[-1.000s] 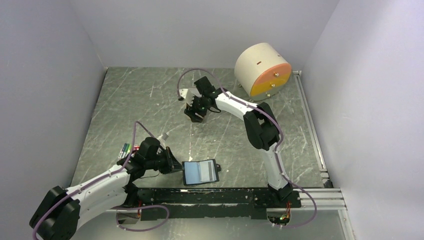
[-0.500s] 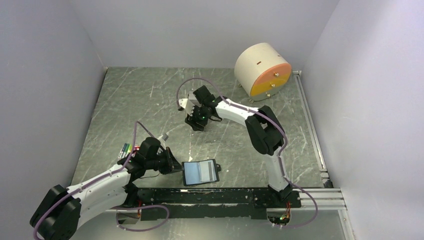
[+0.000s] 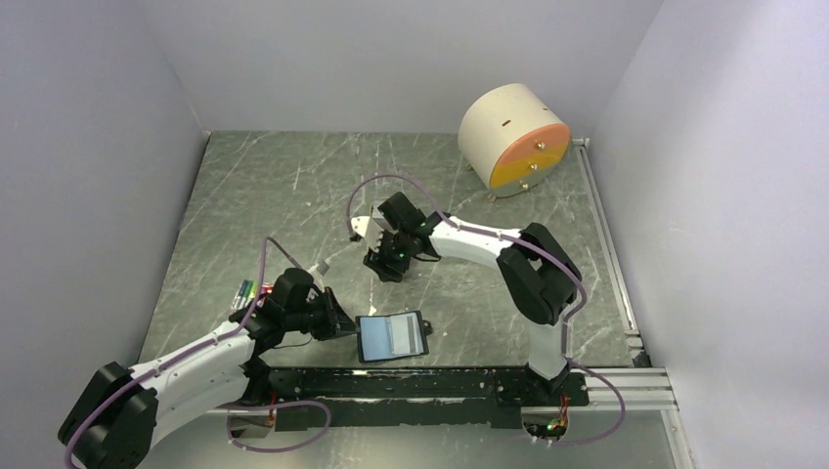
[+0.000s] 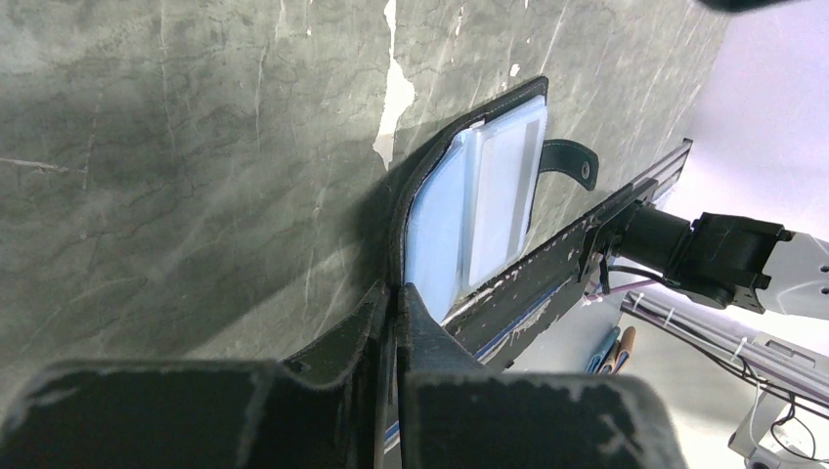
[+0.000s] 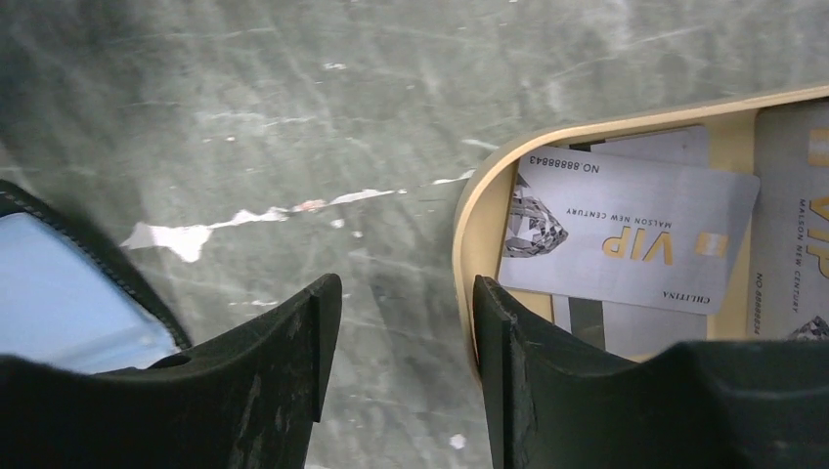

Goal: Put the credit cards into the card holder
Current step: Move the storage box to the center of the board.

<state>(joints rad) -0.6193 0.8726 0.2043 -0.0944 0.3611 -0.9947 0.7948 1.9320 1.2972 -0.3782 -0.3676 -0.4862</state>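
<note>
- Your left gripper [image 4: 396,296] is clenched on one edge of the card holder [image 4: 489,210]. Its wrist view shows the fingers pinching the black cover.
- That view also shows the holder lying open on the table [image 4: 196,147], blue pockets up, with the snap tab [image 4: 575,162] sticking out the far side.
- The top view gives you the holder as an open, dark-edged rectangle just ahead of the arm bases, with the left gripper at its left edge.
- Your right gripper [image 5: 406,293] is released: jaws apart, bare table between them.
- Only the right wrist view shows the credit cards [image 5: 626,234]. They are silvery with "VIP" print and overlap loosely in a tan tray [image 5: 467,230].
- The tray rim meets the finger on the right of that view. You can't tell if they touch.
- The same view catches a holder corner at lower left, apart from the tray.
- The top view hides the tray and cards under the right wrist.
- The drum [image 3: 513,137] at back right and the markers [image 3: 242,292] beside the left arm show in the top view only.
</note>
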